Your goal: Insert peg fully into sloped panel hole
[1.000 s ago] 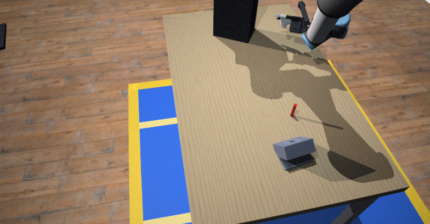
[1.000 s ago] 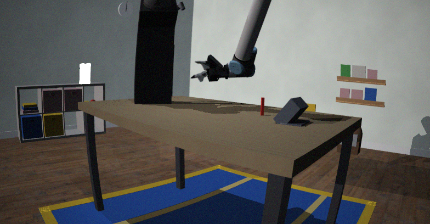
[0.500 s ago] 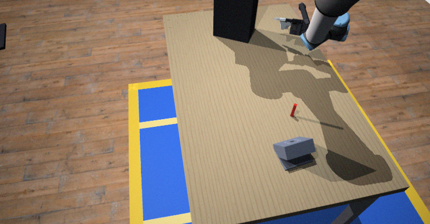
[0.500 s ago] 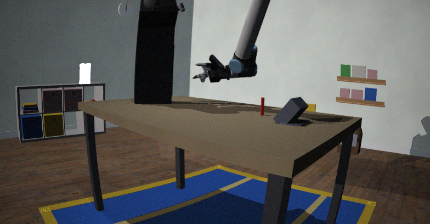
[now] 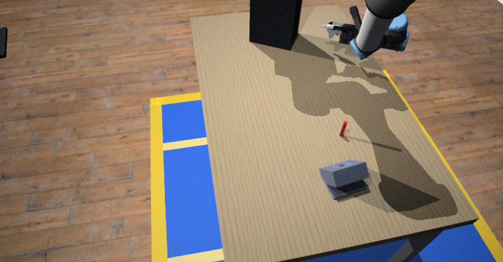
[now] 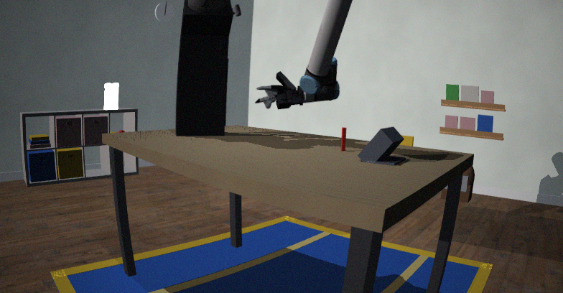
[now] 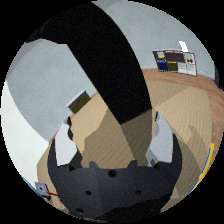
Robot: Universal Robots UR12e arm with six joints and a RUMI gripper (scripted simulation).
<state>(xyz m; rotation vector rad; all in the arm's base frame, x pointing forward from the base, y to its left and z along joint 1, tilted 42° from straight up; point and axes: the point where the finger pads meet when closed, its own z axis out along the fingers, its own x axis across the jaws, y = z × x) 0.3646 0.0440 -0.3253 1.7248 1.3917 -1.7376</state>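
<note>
The gripper [image 6: 264, 95] hung in the air above the far end of the wooden table [image 6: 276, 180], its jaws spread wide with nothing between them. It pointed sideways, toward the tall black pedestal [image 6: 202, 74] that stood on the table's far end, and the wrist view showed both fingers framing that dark column. The grey arm [image 6: 324, 34] came down to it from above, ending in a blue-capped wrist joint [image 6: 311, 83].

The red peg [image 5: 343, 128] stood upright on the table top, well apart from the gripper and nearer the front end of the table. Just beyond it toward the front edge sat the grey sloped panel [image 5: 344, 173], a block tilted up on a flat base plate [image 6: 392, 159]; a small hole [image 5: 341, 165] showed in its upper face, with nothing in it. Peg and panel were near each other but not touching.

Beneath the table lay a blue mat with yellow borders [image 5: 183, 189] on the plank floor. Against the back wall stood a cubby shelf unit [image 6: 78, 111] holding dark, blue and yellow bins and a small stack of flat items in one compartment; what the bins held could not be seen. Two wall shelves [image 6: 472, 105] carried coloured boxes
</note>
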